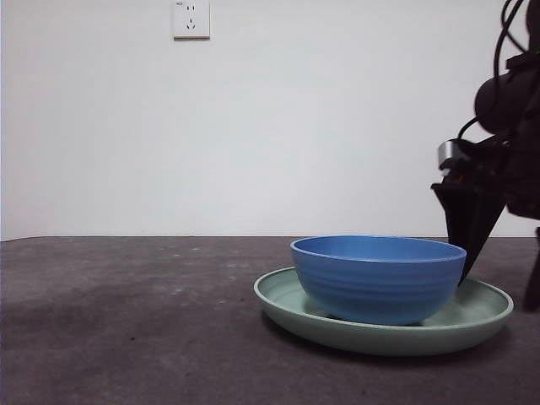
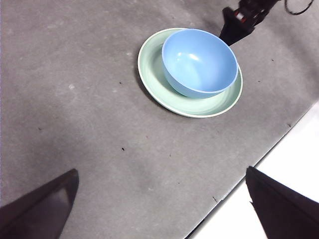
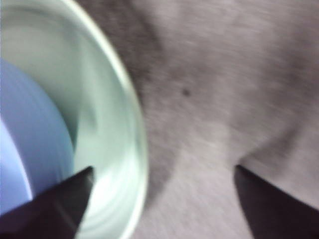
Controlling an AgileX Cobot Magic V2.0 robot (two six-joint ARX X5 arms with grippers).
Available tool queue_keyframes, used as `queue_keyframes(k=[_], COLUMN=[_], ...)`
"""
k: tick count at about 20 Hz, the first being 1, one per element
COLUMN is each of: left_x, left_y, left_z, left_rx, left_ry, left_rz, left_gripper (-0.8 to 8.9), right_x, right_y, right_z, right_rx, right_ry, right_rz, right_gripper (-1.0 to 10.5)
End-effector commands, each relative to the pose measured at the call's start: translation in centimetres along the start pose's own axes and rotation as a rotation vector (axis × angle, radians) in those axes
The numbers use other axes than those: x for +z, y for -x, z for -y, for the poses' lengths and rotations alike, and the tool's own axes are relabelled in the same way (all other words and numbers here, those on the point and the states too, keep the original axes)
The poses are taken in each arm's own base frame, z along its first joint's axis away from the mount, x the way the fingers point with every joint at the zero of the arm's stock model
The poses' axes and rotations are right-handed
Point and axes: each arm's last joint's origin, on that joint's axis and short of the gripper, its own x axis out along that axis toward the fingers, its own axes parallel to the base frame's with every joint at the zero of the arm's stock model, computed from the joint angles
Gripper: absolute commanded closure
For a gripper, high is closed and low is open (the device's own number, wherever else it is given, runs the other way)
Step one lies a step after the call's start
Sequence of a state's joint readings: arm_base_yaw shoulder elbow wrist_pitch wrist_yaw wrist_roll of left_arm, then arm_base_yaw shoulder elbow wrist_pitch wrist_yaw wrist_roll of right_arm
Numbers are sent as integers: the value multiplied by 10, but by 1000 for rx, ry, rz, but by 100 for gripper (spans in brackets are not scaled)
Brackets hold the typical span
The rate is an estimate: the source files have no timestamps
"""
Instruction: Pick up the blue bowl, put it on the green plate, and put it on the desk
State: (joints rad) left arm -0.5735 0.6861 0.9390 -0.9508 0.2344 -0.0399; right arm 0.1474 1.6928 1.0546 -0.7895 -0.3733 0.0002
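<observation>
- The bowl (image 1: 378, 278) sits upright, mouth up, inside the plate (image 1: 278, 295), and the plate lies flat on the desk (image 1: 126, 329), right of centre in the front view.
- I judge the first placement done: the bowl is on the plate, off-centre toward one side of it in the left wrist view.
- My right gripper (image 3: 162, 199) is the one at work. Its jaws stand apart, one tip over the plate's rim next to the bowl's wall, the other out over bare desk.
- In the front view that gripper's dark tip comes down at the right, just behind the bowl's rim. I cannot tell whether it touches the bowl or the plate.
- From the right gripper, the bowl lies to the left and slightly nearer the front camera, close by. The right wrist picture is blurred, so I would not trust finer detail.
- My left gripper (image 2: 162, 199) is held high and well apart from the dishes, jaws wide apart and gripping nothing. The right arm is clearly the nearer one.
- The bowl and plate are round, so neither has a long axis or a heading to line up with. Only the rim matters for a grasp.
</observation>
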Motion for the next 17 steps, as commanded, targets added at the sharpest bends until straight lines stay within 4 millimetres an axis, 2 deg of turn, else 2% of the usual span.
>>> queue_keyframes(k=[1,2,6,9,17], left_x=[3,2,2,2,2], left_y=[1,1,1,1,1], left_z=[1,1,1,1,1], left_rx=[-2,-2,-2,-2,-2], left_ry=[-2,-2,1,1,2], left_rz=[10,10,7,7,4], left_gripper=[188,188,188,188,188], right_x=[3,4,5,5,6], right_y=[-13,-16,-21,-24,-23], right_z=[-4,-6,-14,-15,-13], right_rx=[7,8,13,14,14], right_ry=[26,35,68,73,63], right_rz=[-26,-31,-29,-37,-34], right_gripper=[583,595,799,906,930])
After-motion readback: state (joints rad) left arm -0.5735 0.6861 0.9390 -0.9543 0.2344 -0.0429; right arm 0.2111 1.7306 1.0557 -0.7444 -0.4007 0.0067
